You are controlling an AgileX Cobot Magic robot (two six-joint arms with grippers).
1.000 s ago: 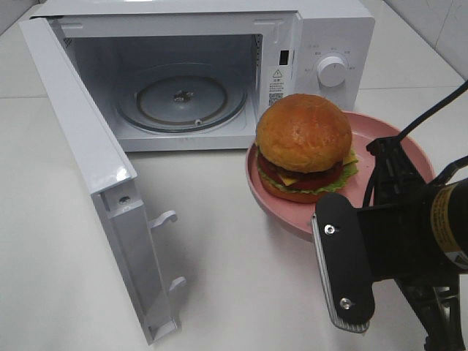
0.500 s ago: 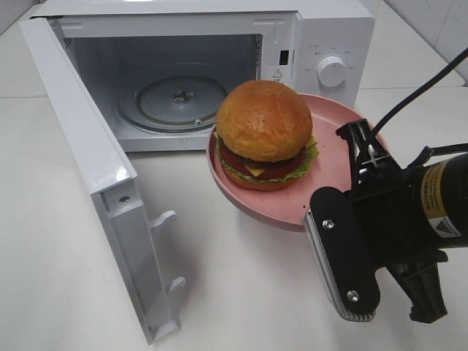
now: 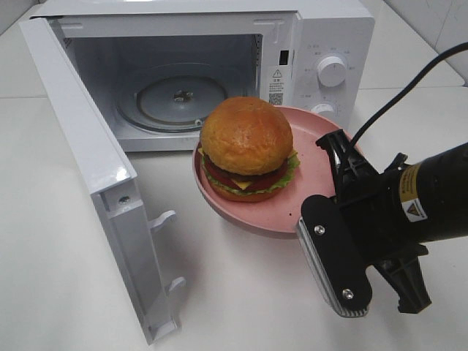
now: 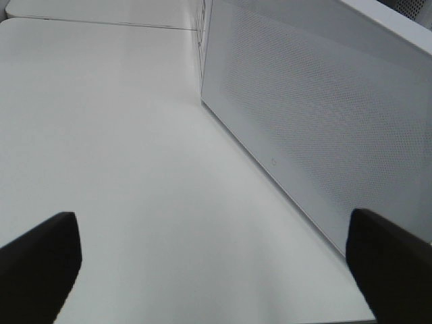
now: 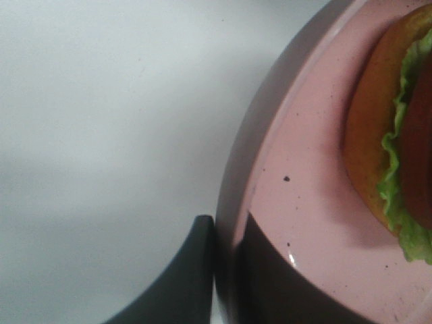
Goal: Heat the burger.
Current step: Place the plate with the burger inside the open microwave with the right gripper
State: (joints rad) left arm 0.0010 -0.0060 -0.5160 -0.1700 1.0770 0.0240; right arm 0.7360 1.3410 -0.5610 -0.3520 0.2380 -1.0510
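The burger (image 3: 246, 146), with its glossy brown bun, dark patty, cheese and lettuce, sat on a pink plate (image 3: 296, 212), on the half of the plate nearer the microwave (image 3: 329, 36). Plate and burger were outside the oven, just in front of the open cavity and toward its right side; in the high view the bun covered part of the cavity's lower front edge. The plate looked slightly tilted and cast a shadow on the white table (image 3: 241, 300) below it.

The right gripper (image 5: 226, 266) was clenched on the plate's rim at the side away from the oven, one dark finger (image 5: 192, 270) under the outside of the rim and the other on the plate's inner surface.

Inside the oven the glass turntable (image 3: 179, 102) lay bare. The door (image 3: 80, 146) stood swung wide to the left, its latch hooks (image 3: 164, 218) pointing out over the table. A round dial (image 3: 331, 71) sat on the control panel.

The left gripper (image 4: 216, 263) was released, its dark fingertips (image 4: 37, 260) spread wide above the table, beside a white dotted panel (image 4: 324, 121) of the oven.
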